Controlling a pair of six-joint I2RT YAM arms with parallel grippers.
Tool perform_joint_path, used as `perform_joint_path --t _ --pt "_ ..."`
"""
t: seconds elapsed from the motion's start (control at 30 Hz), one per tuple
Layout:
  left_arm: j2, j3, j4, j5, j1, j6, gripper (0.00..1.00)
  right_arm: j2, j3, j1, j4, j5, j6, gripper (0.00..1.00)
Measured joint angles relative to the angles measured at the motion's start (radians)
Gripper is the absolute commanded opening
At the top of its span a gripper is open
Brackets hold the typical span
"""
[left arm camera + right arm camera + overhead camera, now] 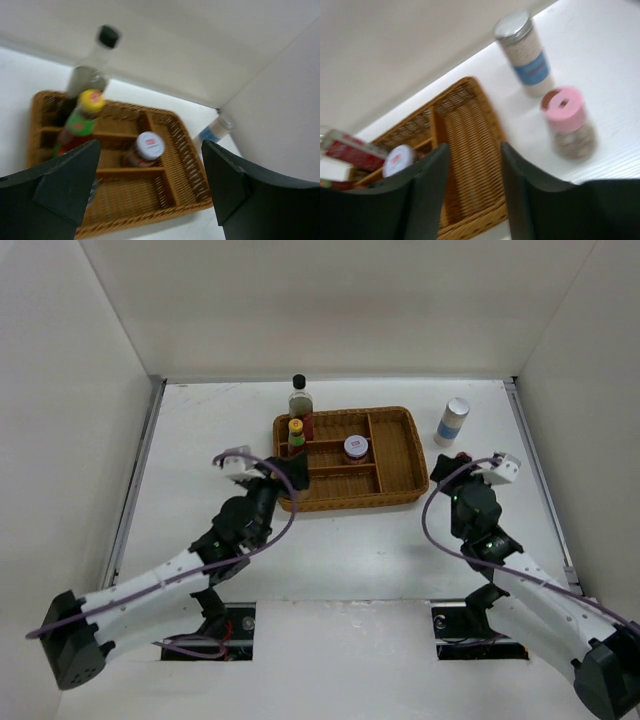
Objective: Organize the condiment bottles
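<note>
Top external view: brown wicker divided tray [395,455] upper centre; red yellow-capped sauce bottle [297,433] and lavender-lidded jar [355,447] inside.
Writing: jar lid's red mark and the label on white blue-banded cylinder [527,57] are unreadably blurred.
Hidden: pink-lidded jar [567,122], beside the cylinder, barely visible from above.
Left gripper [290,473]: at tray's left edge, spread wide, empty.
Right gripper [475,150]: right of tray, narrowly parted, empty.

left pincer [151,150]: jaws wide | right pincer [474,150]: jaws narrow, empty
</note>
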Motion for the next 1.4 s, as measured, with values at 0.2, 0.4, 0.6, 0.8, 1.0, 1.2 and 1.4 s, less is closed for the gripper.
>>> perform_joint_path --t 0.2,0.4,0.6,0.8,1.0,1.2,1.4 --pt "-0.402 -0.284 -0.201 -0.156 0.077 -0.090 0.85 0.144 0.179 -0.151 -0.177 0.017 -0.030 0.99" --pt "-0.475 -0.416 -0.302 -0.212 0.135 -0.165 0.99 0.365 0.295 -0.285 -0.277 -0.028 -0.043 1.00" --pt "-0.371 -0.490 -0.303 -0.188 0.225 -0.190 1.00 0.573 0.365 -0.328 -0.305 -0.106 -0.066 1.00" --pt "-0.310 -0.528 -0.199 -0.131 0.276 -0.200 1.00 0.694 0.389 -0.338 -0.320 -0.130 -0.080 0.67" --pt "-0.267 -0.534 -0.114 -0.106 0.278 -0.200 1.00 0.711 0.407 -0.318 -0.309 -0.064 -0.116 0.46" --pt "-0.253 -0.535 -0.067 -0.100 0.278 -0.200 1.00 0.626 0.431 -0.195 -0.302 0.013 -0.184 0.48" --pt "-0.219 -0.537 -0.042 -0.095 0.278 -0.200 1.00 0.540 0.541 -0.047 -0.285 0.008 -0.227 0.49"
